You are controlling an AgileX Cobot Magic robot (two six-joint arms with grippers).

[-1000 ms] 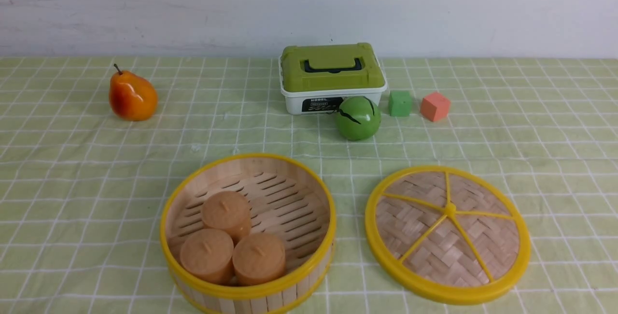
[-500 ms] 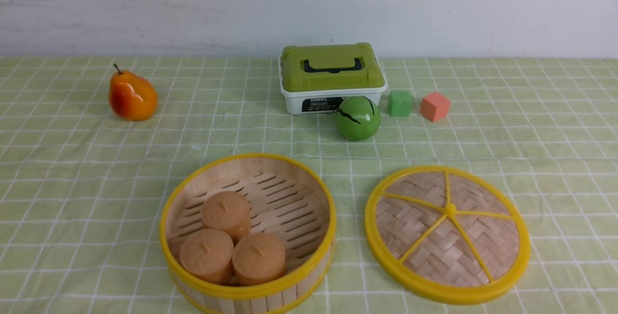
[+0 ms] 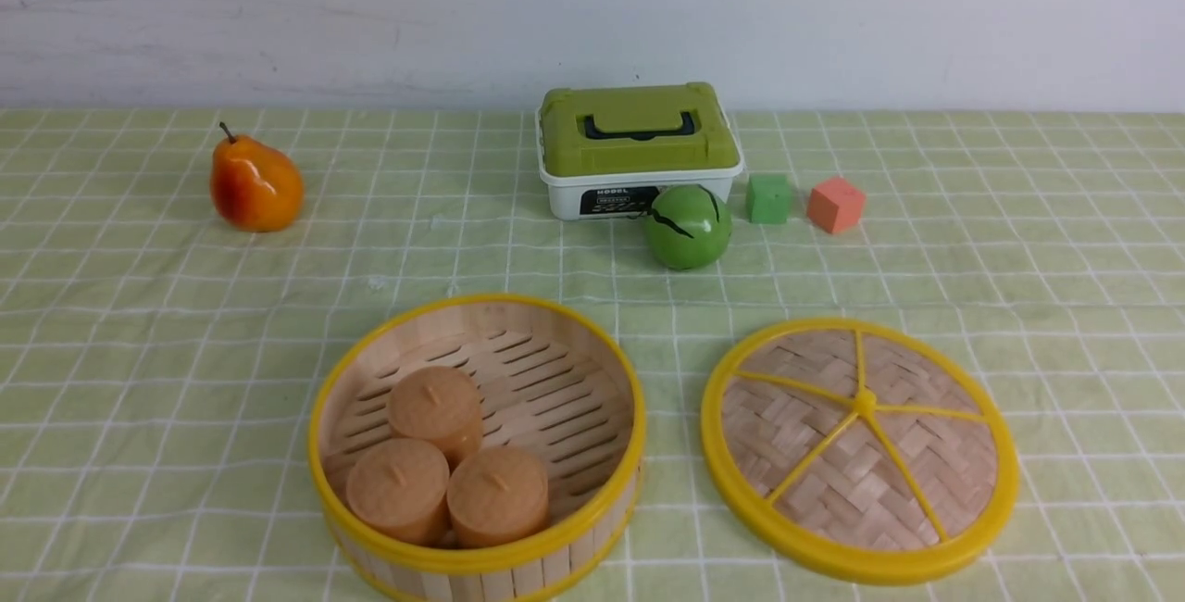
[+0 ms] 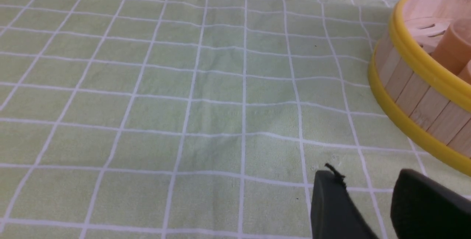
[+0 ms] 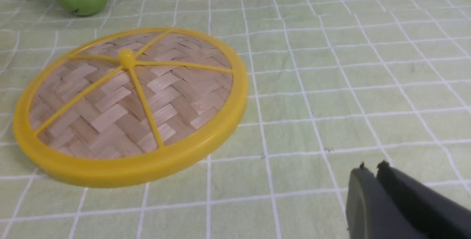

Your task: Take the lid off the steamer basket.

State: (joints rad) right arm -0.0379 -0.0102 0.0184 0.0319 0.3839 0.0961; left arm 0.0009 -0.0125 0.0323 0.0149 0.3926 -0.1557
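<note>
Lid Is Off the Basket

The round lid (image 3: 889, 454) lies flat on the surface (image 3: 1092, 454), just beside the basket (image 3: 500, 556). It is near the right hand (image 5: 371, 163) but not touching it. The right hand's tips are close together. The left hand (image 4: 364, 169) has a small gap between its tips.

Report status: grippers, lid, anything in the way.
Left gripper open, empty. Right gripper shut, empty. Lid off, flat on the cloth, right of the steamer basket. Nothing on the lid.
</note>
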